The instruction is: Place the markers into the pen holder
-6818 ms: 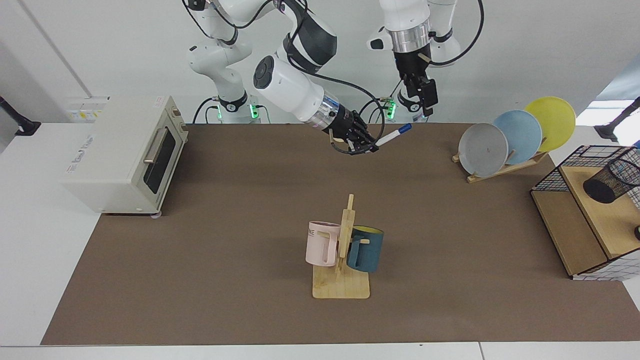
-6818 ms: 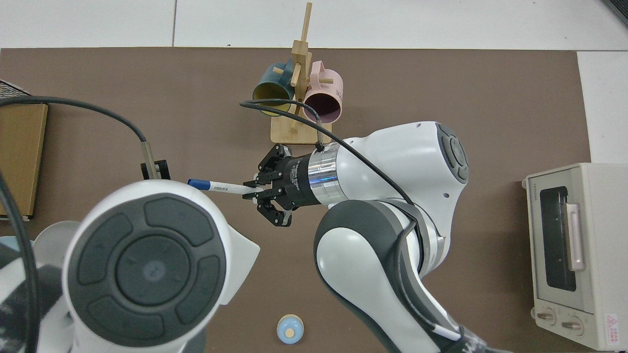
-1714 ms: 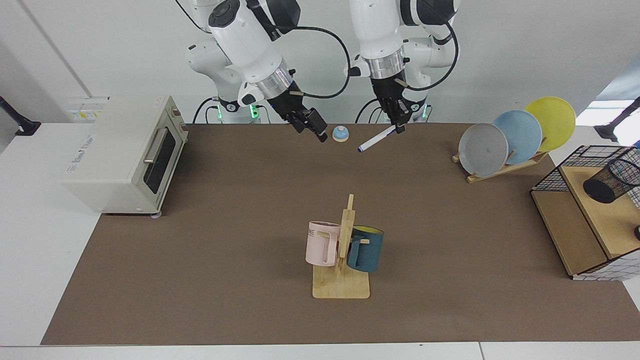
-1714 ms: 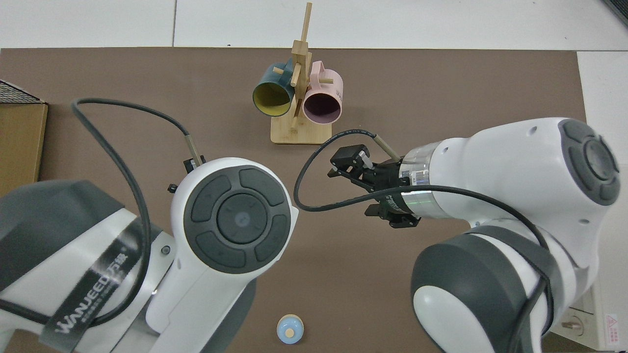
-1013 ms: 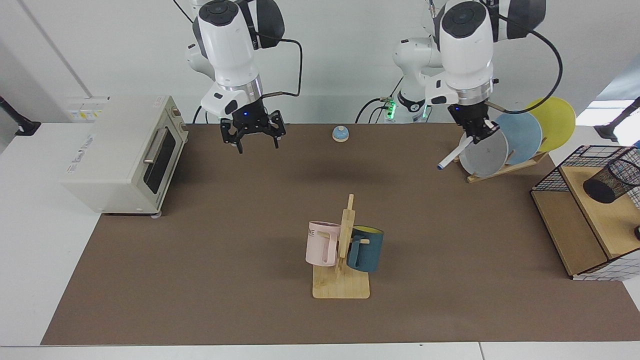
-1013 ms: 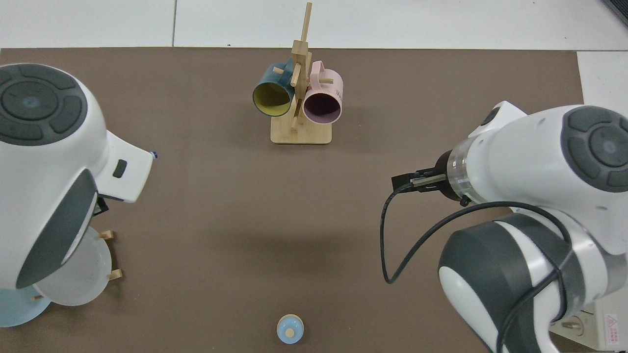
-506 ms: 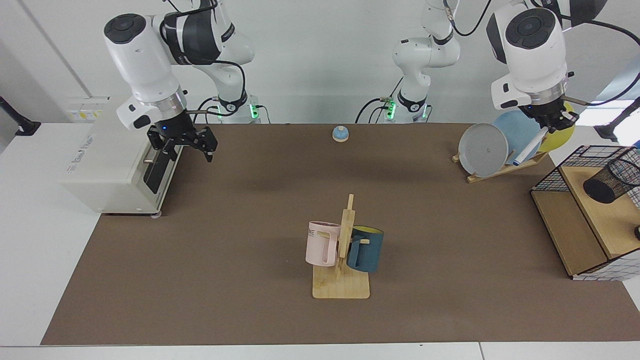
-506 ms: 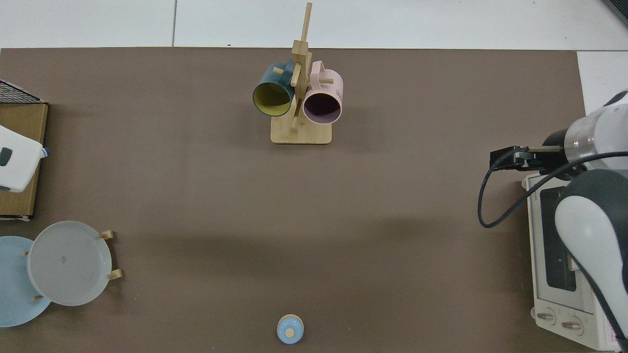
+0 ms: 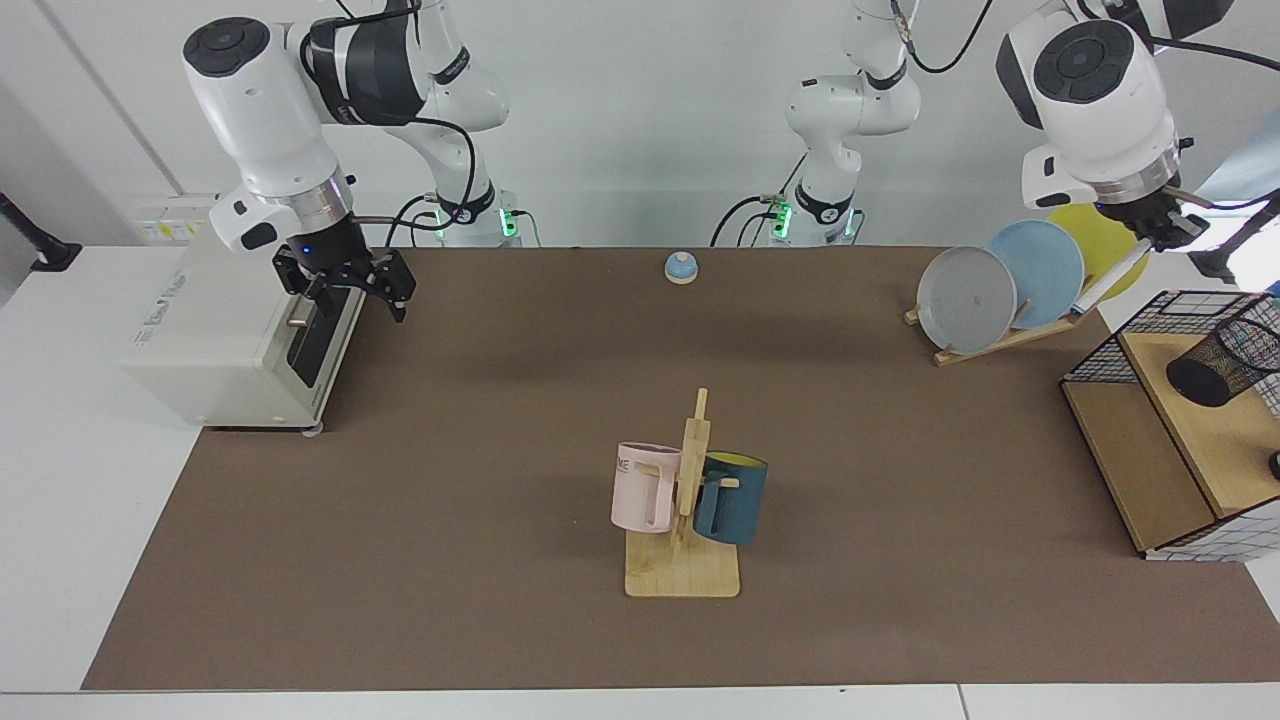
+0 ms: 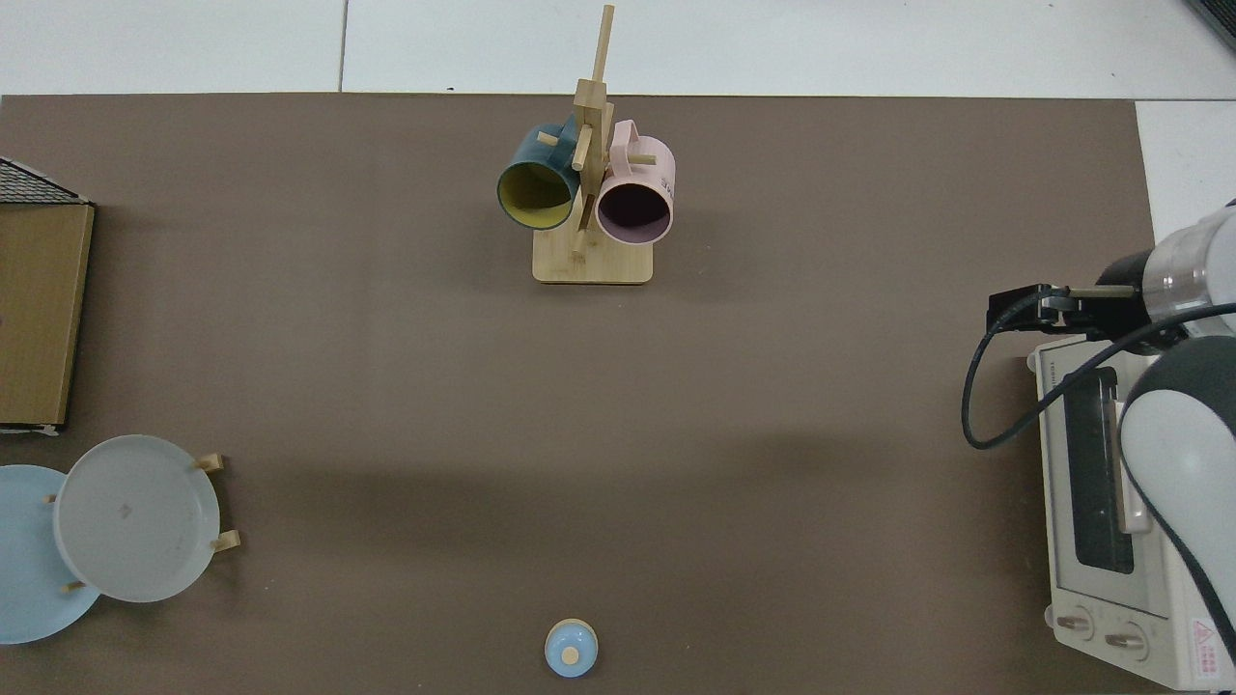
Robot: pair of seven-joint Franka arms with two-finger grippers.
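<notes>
Brown mat: covers the table from the toaster oven to the wire basket; seen in both views.
Marker: white barrel, held aloft and slanting, upper end in the left gripper, lower blue end near the wooden plate rack, in front of the yellow plate; clear of the table. Not seen in the top view.
Left gripper: at the far right of the facing view, above the plate rack and short of the basket; fingers closed on the marker's upper end.
Pen holder: black mesh cup, tilted with its mouth toward the upper right, on the wooden shelf inside the wire basket; well apart from the marker.
Right gripper: at the front upper edge of the toaster oven, beside its door handle; fingers spread apart, holding nothing. The arm waits there. In the top view, its fingers, wrist and cable show over the oven.
Plate rack: holds a grey plate, a blue plate and a yellow plate, standing on edge.
Mug stand: wooden, mid-table, with a pink mug and a dark blue mug hung on its pegs.
Small blue dome: on the mat at the far edge between the arm bases; nature cannot be told.
</notes>
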